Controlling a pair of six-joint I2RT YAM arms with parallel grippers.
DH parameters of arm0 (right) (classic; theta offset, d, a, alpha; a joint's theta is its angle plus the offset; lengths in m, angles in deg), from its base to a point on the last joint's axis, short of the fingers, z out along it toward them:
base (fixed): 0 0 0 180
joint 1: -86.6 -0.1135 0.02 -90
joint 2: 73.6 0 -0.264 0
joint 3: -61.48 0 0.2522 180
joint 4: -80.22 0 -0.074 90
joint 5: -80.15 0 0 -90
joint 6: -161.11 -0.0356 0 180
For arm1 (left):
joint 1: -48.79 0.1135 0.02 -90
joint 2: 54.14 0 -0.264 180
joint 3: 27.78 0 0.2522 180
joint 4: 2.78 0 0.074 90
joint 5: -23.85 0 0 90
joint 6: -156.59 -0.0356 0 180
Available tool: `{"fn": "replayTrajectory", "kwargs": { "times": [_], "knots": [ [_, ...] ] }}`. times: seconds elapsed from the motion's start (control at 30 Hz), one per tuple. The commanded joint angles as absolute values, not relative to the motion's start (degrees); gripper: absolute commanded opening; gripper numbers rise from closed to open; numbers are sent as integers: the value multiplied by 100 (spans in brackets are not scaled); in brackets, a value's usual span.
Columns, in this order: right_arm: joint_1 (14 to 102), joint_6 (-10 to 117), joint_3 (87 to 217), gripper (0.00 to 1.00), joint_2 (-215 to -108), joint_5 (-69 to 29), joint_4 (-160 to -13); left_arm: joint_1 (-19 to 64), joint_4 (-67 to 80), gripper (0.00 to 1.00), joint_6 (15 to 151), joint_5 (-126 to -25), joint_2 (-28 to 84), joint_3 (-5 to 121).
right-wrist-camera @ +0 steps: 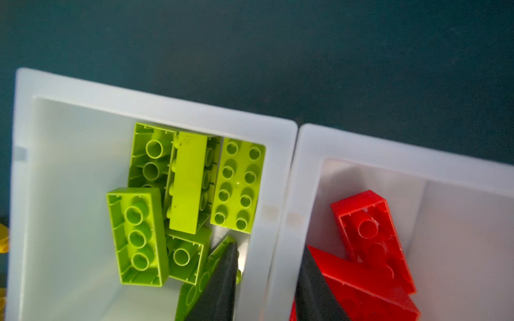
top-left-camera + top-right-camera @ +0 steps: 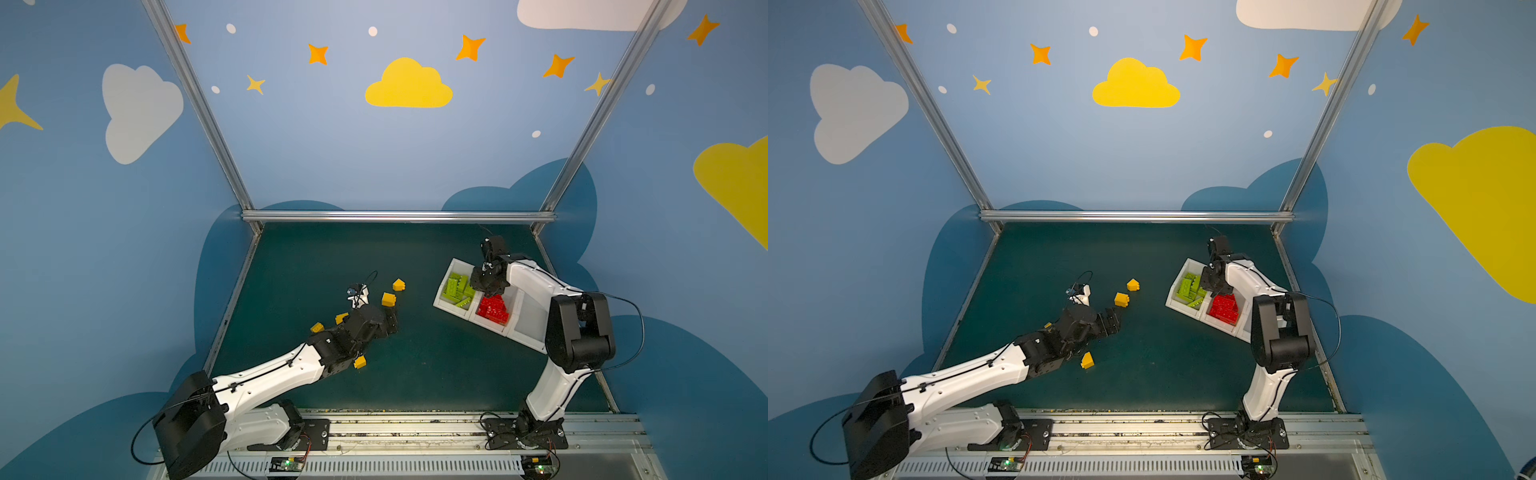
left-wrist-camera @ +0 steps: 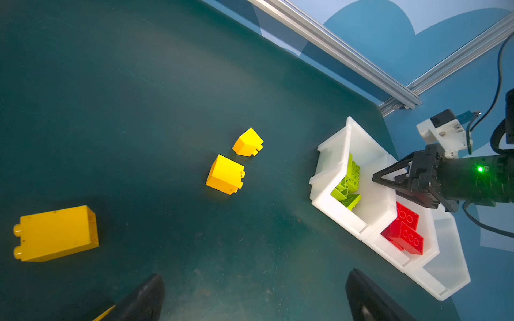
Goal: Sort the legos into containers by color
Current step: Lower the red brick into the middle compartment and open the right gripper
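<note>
Left gripper (image 2: pixel 390 324) low over tabletop (image 2: pixel 415 365), fingers wide apart, yellow legos (image 2: pixel 388 299) loose around it. Right of those, containers (image 2: pixel 444 282): green legos (image 2: pixel 457 286) in leftmost bin, red legos (image 2: pixel 492 309) in middle one. Right gripper (image 1: pixel 269 246) over the wall between those two bins, fingers apart.
</note>
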State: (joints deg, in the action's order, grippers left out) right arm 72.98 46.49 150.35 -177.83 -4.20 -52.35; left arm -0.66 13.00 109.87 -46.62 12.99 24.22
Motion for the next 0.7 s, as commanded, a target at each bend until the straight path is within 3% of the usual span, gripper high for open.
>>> {"fn": "replayTrajectory", "kwargs": {
  "times": [0.0, 0.47, 0.6, 0.67],
  "knots": [
    [7012, 4568, 15243, 31, -17917, -484, -5122, -15, 1474, 100, 10895, -4513, 1145, 2343],
    [6249, 4360, 15676, 32, -18151, -443, -5021, 161, 1715, 100, 10957, -4429, 642, 1982],
    [6219, 4383, 15813, 38, -18106, -458, -4947, 261, 1772, 100, 10836, -4449, 590, 1973],
    [6217, 4433, 15845, 46, -17997, -480, -4930, 432, 1781, 100, 10603, -4792, 703, 2028]
  ]
}}
